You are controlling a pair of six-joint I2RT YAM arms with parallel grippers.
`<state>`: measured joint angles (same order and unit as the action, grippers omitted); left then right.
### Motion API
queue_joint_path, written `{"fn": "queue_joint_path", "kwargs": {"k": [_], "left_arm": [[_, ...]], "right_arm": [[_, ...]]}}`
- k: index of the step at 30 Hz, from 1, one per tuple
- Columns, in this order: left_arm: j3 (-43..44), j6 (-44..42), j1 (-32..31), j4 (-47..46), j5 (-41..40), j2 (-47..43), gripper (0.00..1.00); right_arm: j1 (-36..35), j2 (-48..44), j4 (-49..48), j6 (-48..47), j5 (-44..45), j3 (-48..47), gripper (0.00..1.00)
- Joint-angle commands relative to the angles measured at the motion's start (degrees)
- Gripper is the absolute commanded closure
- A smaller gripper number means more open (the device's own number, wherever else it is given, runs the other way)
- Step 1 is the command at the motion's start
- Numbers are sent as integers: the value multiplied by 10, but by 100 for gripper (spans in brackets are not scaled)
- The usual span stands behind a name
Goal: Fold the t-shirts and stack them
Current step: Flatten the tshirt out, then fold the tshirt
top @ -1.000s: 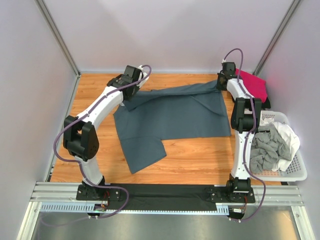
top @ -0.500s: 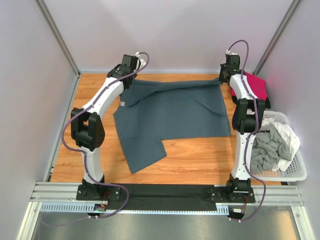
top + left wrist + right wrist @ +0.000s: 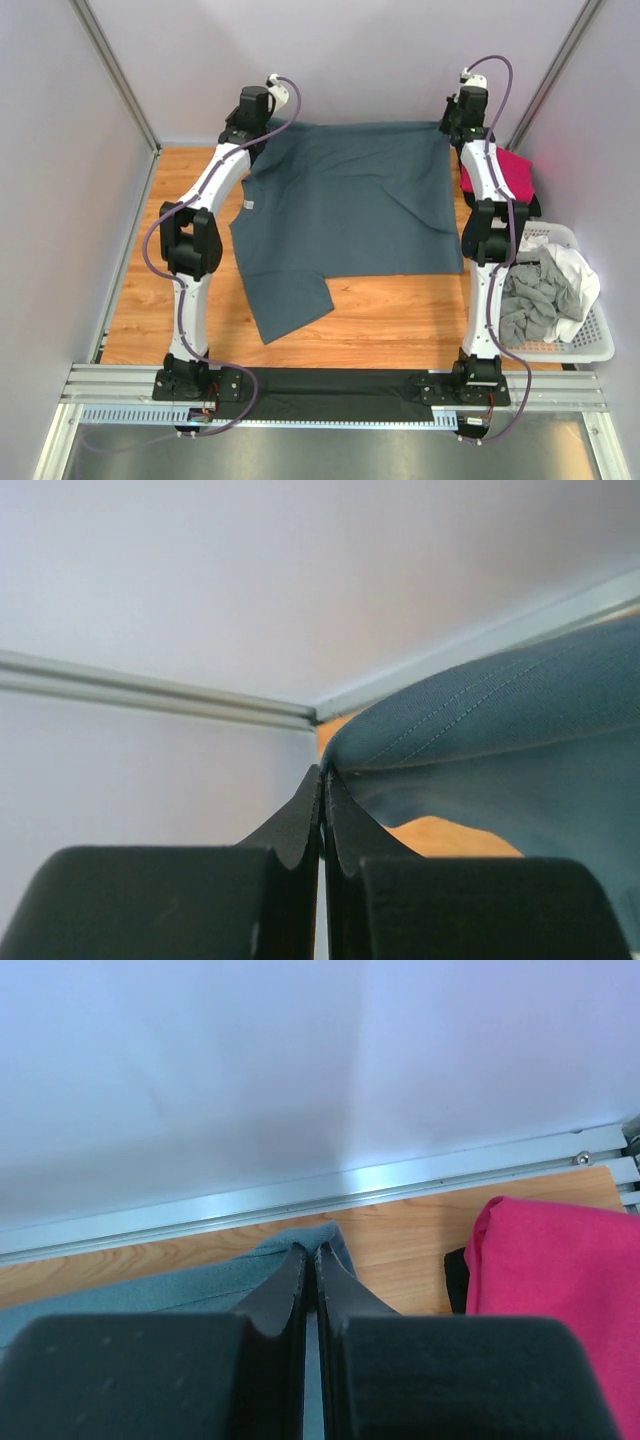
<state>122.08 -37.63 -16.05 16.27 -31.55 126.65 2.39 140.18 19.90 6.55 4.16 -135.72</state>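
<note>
Top external: left tool (image 3: 266, 122) and right tool (image 3: 450, 126), clamped on far corners of the slate blue-grey t-shirt (image 3: 350, 205), have lifted it taut, ready to spread flat.

Bright, even, diffuse light fills the overhead view, and no lamp is in sight. The pale walls (image 3: 350, 60) look softly washed with a faint violet tint. Shadows are weak and soft-edged. The wooden table (image 3: 400, 310) shows no harsh glare. This view is sharp, though the upright frame posts (image 3: 115, 75) lean outward toward the top corners (a wide-lens look). In the wrist views the left gripper's fingers (image 3: 295, 825) and the right gripper's fingers (image 3: 285, 1295) are dark, blurred and nearly featureless. Stitching on the slate blue-grey t-shirt (image 3: 500, 710) is fairly crisp. An aluminium rail (image 3: 420, 1175) catches a pale sheen.
</note>
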Motion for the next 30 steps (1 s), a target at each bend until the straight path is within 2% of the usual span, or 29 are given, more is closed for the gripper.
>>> {"fn": "queue_joint_path", "kwargs": {"k": [1, 6, 9, 14, 19, 22, 30], "left_arm": [[38, -109, 13, -148, -21, 32, 100], [104, -142, 30, -224, 11, 97, 100], [109, -157, 38, -248, 35, 114, 100], [156, -139, 39, -252, 120, 144, 100], [179, -116, 37, -229, 156, 143, 100], [142, -122, 26, -226, 147, 119, 100], [-54, -137, 2, -221, 128, 8, 100]], "right_arm": [[7, 20, -50, 9, 14, -20, 100], [8, 33, -65, 7, 13, -24, 100], [8, 42, -67, 8, 14, -30, 100], [8, 45, -65, 10, 15, -28, 100], [8, 43, -49, 2, 21, -25, 100], [8, 33, -48, -4, 20, -10, 100], [7, -36, -44, -34, 17, 80, 100]]}}
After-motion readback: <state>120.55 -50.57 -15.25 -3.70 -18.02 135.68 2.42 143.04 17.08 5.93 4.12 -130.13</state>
